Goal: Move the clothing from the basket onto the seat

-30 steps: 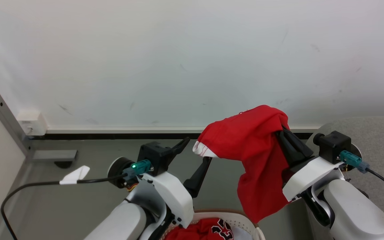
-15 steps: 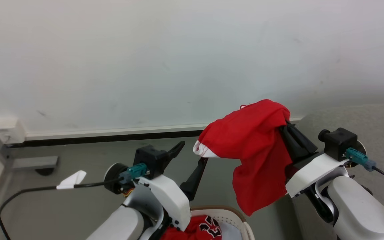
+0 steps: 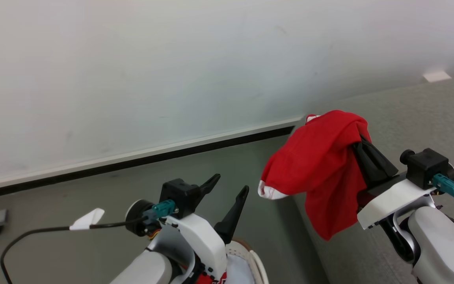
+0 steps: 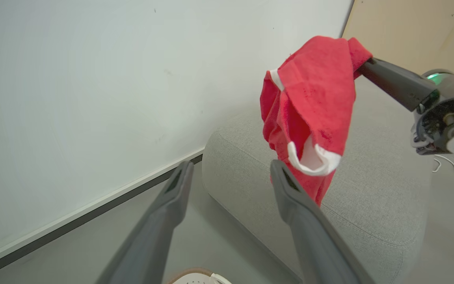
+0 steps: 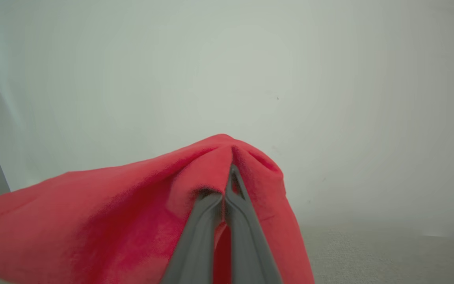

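My right tool [image 5: 230, 177] is pressed together, pinching a fold of a red garment [image 3: 321, 173]. In the right wrist view the cloth bunches over both fingers and spreads away toward 8 o'clock. In the head view the garment sits at about 3 o'clock, draped over my fingertips and hanging down in a loose flap. A white-trimmed corner sticks out toward 9 o'clock. From the left wrist view the garment [image 4: 313, 98] hangs at 2 o'clock, with a white-edged opening at its lower end.

The grey seat [image 3: 408, 118] fills the head view from 2 to 5 o'clock, its rounded edge running down toward 5 o'clock. The garment hangs over that edge. I cannot tell whether its lowest hem brushes the fabric.

My left tool [image 3: 230, 183] is spread wide and holds nothing. It sits at 6 o'clock in the head view with its fingers pointing toward 1 o'clock, just beside the garment's white corner but apart from it.

The basket [image 3: 256, 264] shows at 6 o'clock on the bottom edge, on the floor [image 3: 93, 185] and partly under my left arm. A scrap of red cloth [image 3: 213, 280] lies inside it.
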### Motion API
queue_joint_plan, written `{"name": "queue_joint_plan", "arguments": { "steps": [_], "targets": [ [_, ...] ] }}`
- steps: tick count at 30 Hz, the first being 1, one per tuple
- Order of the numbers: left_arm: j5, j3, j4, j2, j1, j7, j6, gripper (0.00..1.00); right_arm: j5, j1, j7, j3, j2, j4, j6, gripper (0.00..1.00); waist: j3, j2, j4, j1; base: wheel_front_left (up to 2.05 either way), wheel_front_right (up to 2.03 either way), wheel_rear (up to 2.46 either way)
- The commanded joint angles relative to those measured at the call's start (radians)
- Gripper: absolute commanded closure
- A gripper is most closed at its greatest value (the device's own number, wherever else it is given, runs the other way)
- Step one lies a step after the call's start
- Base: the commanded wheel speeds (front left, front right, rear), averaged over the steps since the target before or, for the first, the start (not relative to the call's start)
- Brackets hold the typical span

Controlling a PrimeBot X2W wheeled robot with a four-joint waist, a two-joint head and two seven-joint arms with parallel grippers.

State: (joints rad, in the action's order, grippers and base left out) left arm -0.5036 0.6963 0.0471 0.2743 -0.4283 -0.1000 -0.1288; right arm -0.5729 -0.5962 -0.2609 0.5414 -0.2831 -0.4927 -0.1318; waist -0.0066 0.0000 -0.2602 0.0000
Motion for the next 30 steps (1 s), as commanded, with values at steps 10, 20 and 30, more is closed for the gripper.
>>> {"name": "queue_joint_plan", "arguments": {
  "steps": [10, 20, 30],
  "targets": [
    [0.002, 0.013, -0.013, 0.004, 0.013, 0.008, -0.005, 0.00, 0.017, 0.049, -0.002, -0.042, -0.038, 0.045, 0.002, 1.00, 0.048, 0.0000, -0.151, 0.0000, 0.00, 0.00, 0.00],
    [0.038, 0.043, -0.050, 0.015, -0.043, -0.021, 0.010, 0.00, 0.041, 0.069, -0.002, -0.144, -0.050, 0.105, 0.002, 1.00, 0.158, 0.0000, -0.169, 0.0000, 0.00, 0.00, 0.00],
    [0.089, 0.049, -0.156, 0.067, -0.190, -0.079, 0.067, 0.00, 0.126, -0.093, 0.014, -0.413, -0.064, 0.093, 0.002, 1.00, 0.465, 0.0000, -0.065, 0.0000, 0.00, 0.00, 0.00]
  ]
}}
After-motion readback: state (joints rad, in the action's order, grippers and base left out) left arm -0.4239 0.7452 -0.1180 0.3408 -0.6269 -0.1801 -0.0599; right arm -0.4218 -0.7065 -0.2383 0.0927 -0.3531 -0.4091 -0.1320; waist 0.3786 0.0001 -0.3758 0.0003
